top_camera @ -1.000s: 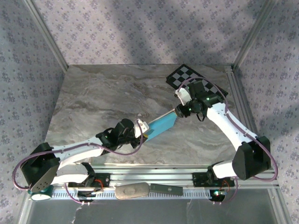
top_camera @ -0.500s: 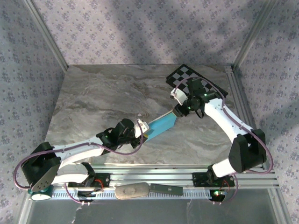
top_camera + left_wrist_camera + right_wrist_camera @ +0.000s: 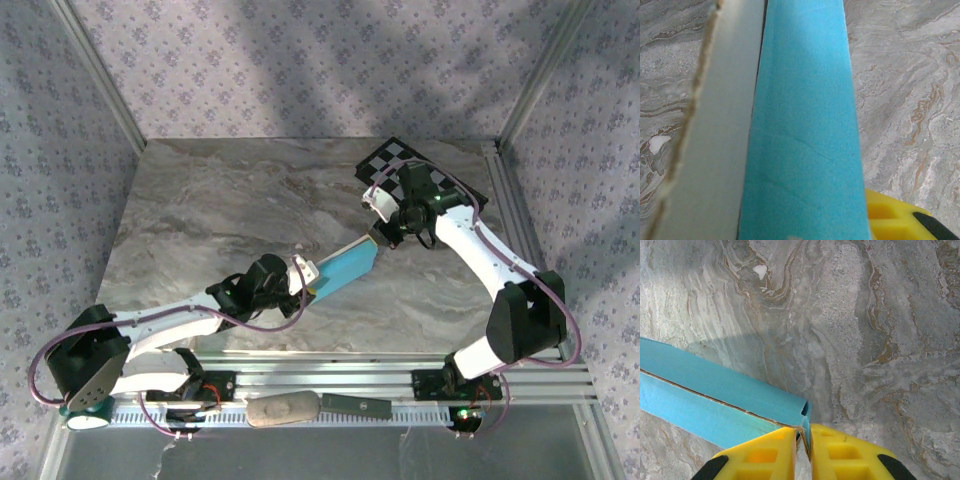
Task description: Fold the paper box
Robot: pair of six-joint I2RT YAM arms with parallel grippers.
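The paper box (image 3: 345,267) is a long flat turquoise shape held just above the marble table, slanting from lower left to upper right between both arms. My left gripper (image 3: 306,279) is shut on its near end; in the left wrist view the turquoise face (image 3: 805,125) and a white card side (image 3: 715,150) run away from the camera, with one yellow finger (image 3: 887,220) beside them. My right gripper (image 3: 805,435) is shut on the thin end flap of the box (image 3: 715,390) at its far corner, also seen from above (image 3: 378,238).
A black-and-white checkerboard (image 3: 392,160) lies at the table's back right, just behind the right wrist. Aluminium rails (image 3: 510,200) edge the table on the right and front, and patterned cloth walls surround it. Bare marble (image 3: 220,210) spreads to the left and behind.
My right gripper's jaws have closed on the box's far end flap, and the right wrist has shifted slightly back and left. The left arm and the box have stayed put.
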